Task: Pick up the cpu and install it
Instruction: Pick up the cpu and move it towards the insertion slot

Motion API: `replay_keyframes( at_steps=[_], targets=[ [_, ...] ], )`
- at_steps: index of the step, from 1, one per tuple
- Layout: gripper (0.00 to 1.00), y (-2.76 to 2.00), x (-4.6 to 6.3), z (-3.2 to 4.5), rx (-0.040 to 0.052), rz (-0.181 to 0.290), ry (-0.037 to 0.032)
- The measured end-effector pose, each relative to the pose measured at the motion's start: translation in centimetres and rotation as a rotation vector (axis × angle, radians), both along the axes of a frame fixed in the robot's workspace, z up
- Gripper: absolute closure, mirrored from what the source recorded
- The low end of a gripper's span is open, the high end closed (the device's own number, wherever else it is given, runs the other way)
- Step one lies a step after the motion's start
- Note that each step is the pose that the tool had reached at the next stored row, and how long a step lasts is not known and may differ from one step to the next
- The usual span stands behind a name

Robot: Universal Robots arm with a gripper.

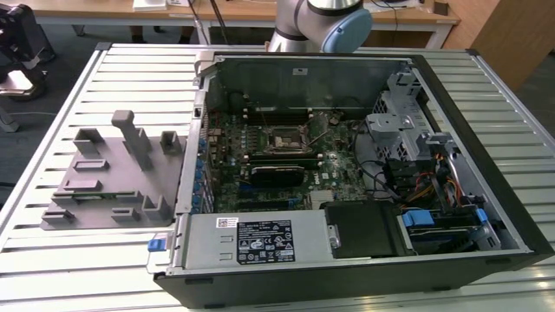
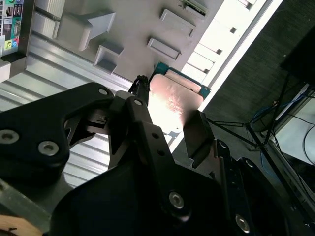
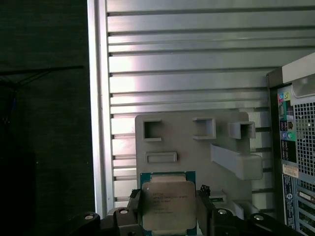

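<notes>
The cpu (image 3: 167, 200) is a flat square chip with a silvery metal top and a thin green rim. It sits between the two black fingers of my gripper (image 3: 169, 212), which is shut on it, one finger on each of two opposite edges. In the second wrist view the cpu (image 2: 174, 98) catches bright light between the fingers (image 2: 143, 115) of the gripper (image 2: 170, 120). The chip hangs well above the grey plastic fixture (image 3: 197, 142) and the slatted table. The black-framed motherboard socket (image 1: 284, 140) lies in the open computer case (image 1: 511, 221).
The grey fixture (image 1: 113, 175) with upright blocks stands on the slatted table (image 1: 78, 266) at the exterior view's left of the case. Inside the case are a power supply (image 1: 251, 237), drive cage (image 1: 394, 130) and cables (image 1: 425, 185). The arm's base (image 1: 316, 26) rises behind the case.
</notes>
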State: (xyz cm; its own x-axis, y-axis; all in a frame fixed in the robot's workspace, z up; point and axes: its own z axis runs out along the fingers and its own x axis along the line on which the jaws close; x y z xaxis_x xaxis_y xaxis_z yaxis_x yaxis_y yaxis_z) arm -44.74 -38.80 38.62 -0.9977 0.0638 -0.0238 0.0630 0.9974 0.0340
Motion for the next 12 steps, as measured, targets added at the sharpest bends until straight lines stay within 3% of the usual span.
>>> replay_keyframes(
  at_steps=[12],
  targets=[
    [0.47,0.0,0.89,0.0,0.0,0.0,0.0]
  ],
)
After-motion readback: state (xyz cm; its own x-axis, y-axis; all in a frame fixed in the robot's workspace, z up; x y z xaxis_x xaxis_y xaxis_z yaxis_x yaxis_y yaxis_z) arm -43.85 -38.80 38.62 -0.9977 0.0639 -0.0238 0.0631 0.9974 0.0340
